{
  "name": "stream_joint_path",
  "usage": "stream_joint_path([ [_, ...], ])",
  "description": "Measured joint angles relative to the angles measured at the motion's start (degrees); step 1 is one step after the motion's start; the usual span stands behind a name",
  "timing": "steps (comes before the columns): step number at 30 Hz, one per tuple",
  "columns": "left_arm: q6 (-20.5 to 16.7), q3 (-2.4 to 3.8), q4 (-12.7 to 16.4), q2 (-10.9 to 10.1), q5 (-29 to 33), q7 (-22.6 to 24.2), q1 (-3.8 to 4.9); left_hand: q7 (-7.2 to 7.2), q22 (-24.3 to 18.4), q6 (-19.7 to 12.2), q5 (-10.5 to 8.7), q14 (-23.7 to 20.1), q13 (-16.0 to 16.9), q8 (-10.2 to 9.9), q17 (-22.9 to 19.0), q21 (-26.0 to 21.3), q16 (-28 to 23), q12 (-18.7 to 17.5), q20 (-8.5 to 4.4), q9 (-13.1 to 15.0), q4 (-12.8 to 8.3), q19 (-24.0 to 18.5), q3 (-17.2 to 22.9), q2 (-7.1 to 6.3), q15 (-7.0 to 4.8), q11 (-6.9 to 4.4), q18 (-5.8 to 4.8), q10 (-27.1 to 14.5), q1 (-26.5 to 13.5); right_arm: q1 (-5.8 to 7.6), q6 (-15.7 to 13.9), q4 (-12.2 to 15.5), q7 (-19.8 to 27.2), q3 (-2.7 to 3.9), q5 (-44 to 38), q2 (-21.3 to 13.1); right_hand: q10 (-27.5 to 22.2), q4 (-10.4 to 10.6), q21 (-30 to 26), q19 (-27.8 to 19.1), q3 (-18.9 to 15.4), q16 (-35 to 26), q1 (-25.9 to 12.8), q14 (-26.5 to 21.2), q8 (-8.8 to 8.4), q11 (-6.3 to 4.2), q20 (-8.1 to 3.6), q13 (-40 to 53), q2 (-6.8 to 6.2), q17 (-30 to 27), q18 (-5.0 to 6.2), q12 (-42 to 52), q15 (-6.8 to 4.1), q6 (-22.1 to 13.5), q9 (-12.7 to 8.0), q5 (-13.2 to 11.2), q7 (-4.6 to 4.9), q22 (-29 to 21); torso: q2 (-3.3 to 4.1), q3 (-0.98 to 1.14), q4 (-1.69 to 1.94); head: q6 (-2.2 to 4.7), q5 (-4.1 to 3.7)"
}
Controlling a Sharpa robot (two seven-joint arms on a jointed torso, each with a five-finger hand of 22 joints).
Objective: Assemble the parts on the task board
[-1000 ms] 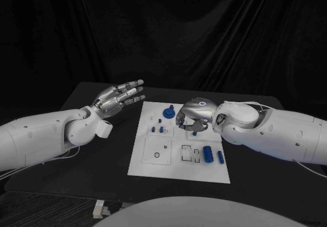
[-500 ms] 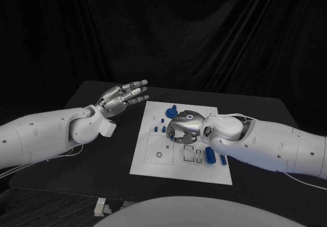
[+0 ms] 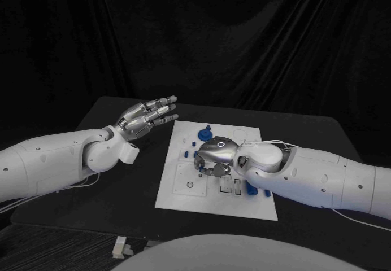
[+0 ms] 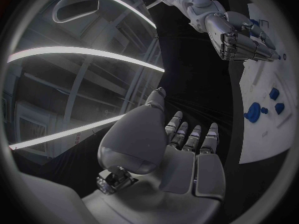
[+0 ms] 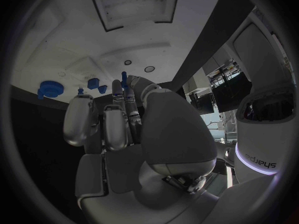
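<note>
White task board [image 3: 213,200] flat in the middle of the black table [image 3: 106,186], long side running away from the robot. Blue parts on it: a round, knobbed piece [image 3: 203,135] near the far end of the board, a small peg [image 3: 209,127] just beyond that, and short cylinders [image 3: 252,192] lying toward the near right side of the board, partly hidden under the right forearm. In the left wrist view, the same round piece [image 4: 253,112] with two smaller blue pieces [image 4: 274,93] just beside it on the board.

Right hand [image 3: 216,157] low over the middle of the board, palm down, fingers curled inward and downward toward the board's surface. Cannot tell whether anything sits between the fingertips; contact point hidden under the knuckles. In the right wrist view, fingers [image 5: 116,127] bent close together, with blue pieces showing past their tips on the board.

Left hand [image 3: 147,116] raised off the table, well apart from the board's far left corner, palm facing sideways, fingers straight and slightly spread, nothing held. In the left wrist view, fingers [image 4: 193,137] extended side by side, thumb set apart.
</note>
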Motion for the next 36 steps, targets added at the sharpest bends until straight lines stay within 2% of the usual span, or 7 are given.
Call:
stream_joint_path([
  [13, 0.00, 0.00, 0.09, 0.02, 0.00, 0.03, -0.06, 0.20, -0.01, 0.20, 0.00, 0.00, -0.01, 0.00, -0.01, 0.00, 0.00, 0.00, -0.20, 0.00, 0.00, 0.20, 0.00, 0.00, 0.00, 0.22, 0.00, 0.23, 0.00, -0.50, 0.02, -0.40, -0.10, 0.00, -0.12, 0.19, 0.24, -0.16, 0.00, 0.00, -0.16, 0.00, -0.01, 0.00, -0.23, 0.16, 0.00, 0.07, 0.00, 0.00, 0.00, -0.16, 0.00, -0.20, 0.00, 0.26, 0.20, 0.00, -0.04, -0.02, -0.01, 0.00, 0.46],
  [36, 0.03, 0.00, -0.19, 0.10, 0.00, 0.06, -0.42, 0.20, -0.02, 0.20, 0.00, 0.00, -0.02, 0.00, 0.03, 0.00, 0.00, 0.00, 0.01, -0.01, 0.00, 0.41, 0.00, 0.00, 0.00, 0.23, 0.01, 0.23, 0.00, -1.95, 0.04, -1.38, -0.27, 0.02, -0.20, 0.85, 0.32, -0.15, 0.00, 0.00, -0.17, 0.00, -0.04, 0.00, -0.50, 0.09, 0.00, 0.03, -0.03, -0.07, 0.00, -0.10, 0.00, -0.20, -0.06, 0.21, 0.20, 0.03, -0.02, -0.02, -0.04, 0.01, 0.42],
])
